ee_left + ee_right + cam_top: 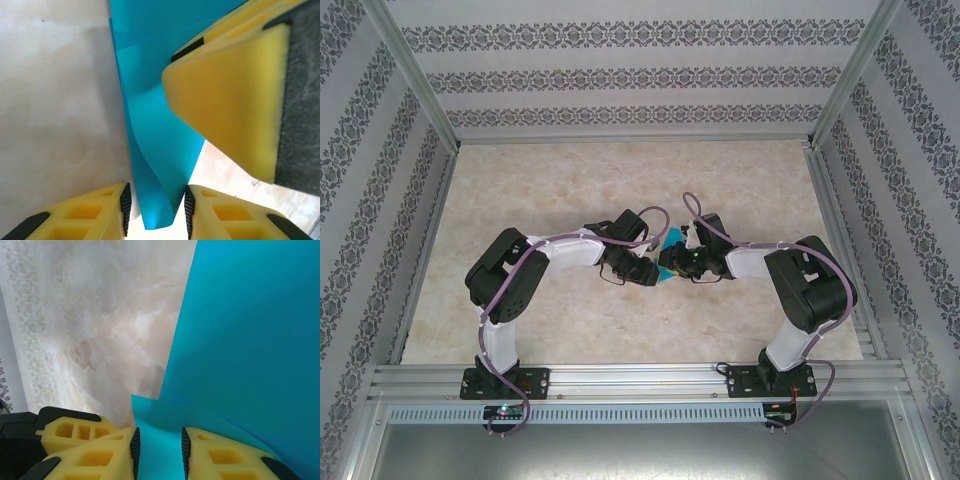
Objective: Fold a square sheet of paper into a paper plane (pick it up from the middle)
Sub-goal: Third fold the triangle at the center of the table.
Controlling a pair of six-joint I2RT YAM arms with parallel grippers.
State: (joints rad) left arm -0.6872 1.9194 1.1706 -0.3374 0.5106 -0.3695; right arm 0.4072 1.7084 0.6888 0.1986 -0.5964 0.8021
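Observation:
The teal square sheet of paper [672, 241] lies on the table between both grippers at the middle of the tabletop. In the left wrist view a curled fold of the sheet [155, 150] sits between the jaws of my left gripper [155, 205]. A narrow gap shows at each pad. In the right wrist view the sheet [250, 340] has one layer folded over another. It fills the space between the pads of my right gripper [158, 452], touching both. The two grippers [658, 270] nearly meet.
One yellow finger [225, 100] of the right gripper looms close at the upper right of the left wrist view. The beige marble tabletop [620, 180] stretches out behind the arms. An aluminium frame [410, 90] and patterned walls [620, 80] enclose it.

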